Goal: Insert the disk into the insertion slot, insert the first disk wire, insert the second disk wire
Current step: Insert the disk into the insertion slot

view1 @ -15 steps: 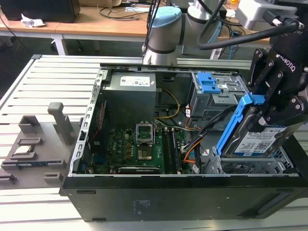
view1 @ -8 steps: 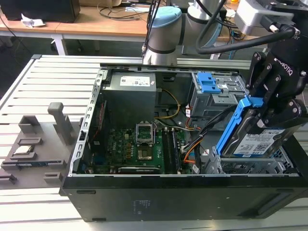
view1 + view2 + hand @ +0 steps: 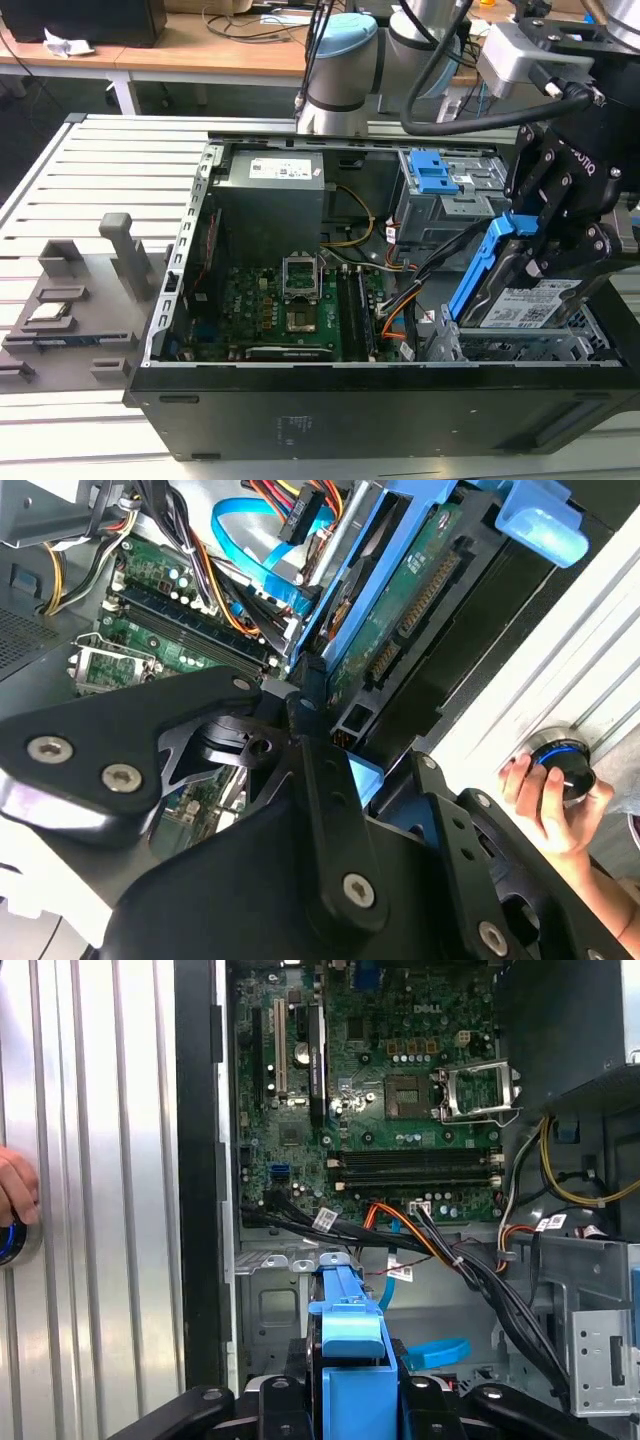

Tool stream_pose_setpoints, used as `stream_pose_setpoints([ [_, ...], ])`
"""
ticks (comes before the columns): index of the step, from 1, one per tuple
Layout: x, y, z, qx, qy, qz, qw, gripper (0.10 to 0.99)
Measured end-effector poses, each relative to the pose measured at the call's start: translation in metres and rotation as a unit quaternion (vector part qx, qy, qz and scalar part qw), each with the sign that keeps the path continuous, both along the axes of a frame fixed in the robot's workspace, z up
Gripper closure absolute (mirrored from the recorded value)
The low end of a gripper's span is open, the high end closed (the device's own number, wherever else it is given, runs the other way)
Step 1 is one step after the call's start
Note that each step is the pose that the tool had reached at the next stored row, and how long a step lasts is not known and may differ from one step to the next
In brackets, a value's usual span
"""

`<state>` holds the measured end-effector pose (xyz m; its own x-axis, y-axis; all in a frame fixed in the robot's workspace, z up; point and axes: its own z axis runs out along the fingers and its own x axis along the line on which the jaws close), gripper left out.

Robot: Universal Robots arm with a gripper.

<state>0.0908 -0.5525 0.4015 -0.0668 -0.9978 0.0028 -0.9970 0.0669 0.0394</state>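
Disk [image 3: 528, 305] aslant in tool [image 3: 536, 252]

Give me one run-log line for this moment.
gripper: shut on disk by its blue bracket | disk: tilted over insertion slot, not seated flat

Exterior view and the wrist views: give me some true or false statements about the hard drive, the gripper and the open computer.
1. The black gripper is shut on the silver rectangular hard drive in a bright blue plastic bracket. True.
2. The drive lies flat, fully seated in the low grey perforated metal cage. False: it is tilted, its upper end raised in the gripper.
3. A hand rests on a round knob outside the case. True.
4. A side panel covers the green motherboard. False: the black computer case is open, the board exposed.
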Motion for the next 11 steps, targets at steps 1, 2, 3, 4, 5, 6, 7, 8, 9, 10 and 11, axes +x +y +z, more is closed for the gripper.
stream_pose_setpoints([
  [1, 0.0000, 0.0000, -0.0021, 0.0000, 0.0000, 0.000, 1.0000, 0.722],
  [2, 0.0000, 0.0000, -0.0047, 0.0000, 0.0000, 0.000, 1.0000, 0.722],
  [3, 0.0000, 0.0000, -0.0067, 0.0000, 0.0000, 0.000, 1.0000, 0.722],
  [4, 0.0000, 0.0000, -0.0082, 0.0000, 0.0000, 0.000, 1.0000, 0.722],
  [5, 0.0000, 0.0000, -0.0107, 0.0000, 0.0000, 0.000, 1.0000, 0.722],
  [6, 0.0000, 0.0000, -0.0122, 0.0000, 0.0000, 0.000, 1.0000, 0.722],
  [7, 0.0000, 0.0000, -0.0135, -0.0001, 0.0000, 0.000, 1.0000, 0.722],
  [8, 0.0000, 0.0000, -0.0149, 0.0000, 0.0000, 0.000, 1.0000, 0.722],
  [9, 0.0000, 0.0000, -0.0158, -0.0001, 0.0000, 0.000, 1.0000, 0.722],
  [10, 0.0000, 0.0000, -0.0162, -0.0001, 0.0000, 0.000, 1.0000, 0.722],
  [11, 0.0000, 0.0000, -0.0162, -0.0001, 0.0000, 0.000, 1.0000, 0.722],
])
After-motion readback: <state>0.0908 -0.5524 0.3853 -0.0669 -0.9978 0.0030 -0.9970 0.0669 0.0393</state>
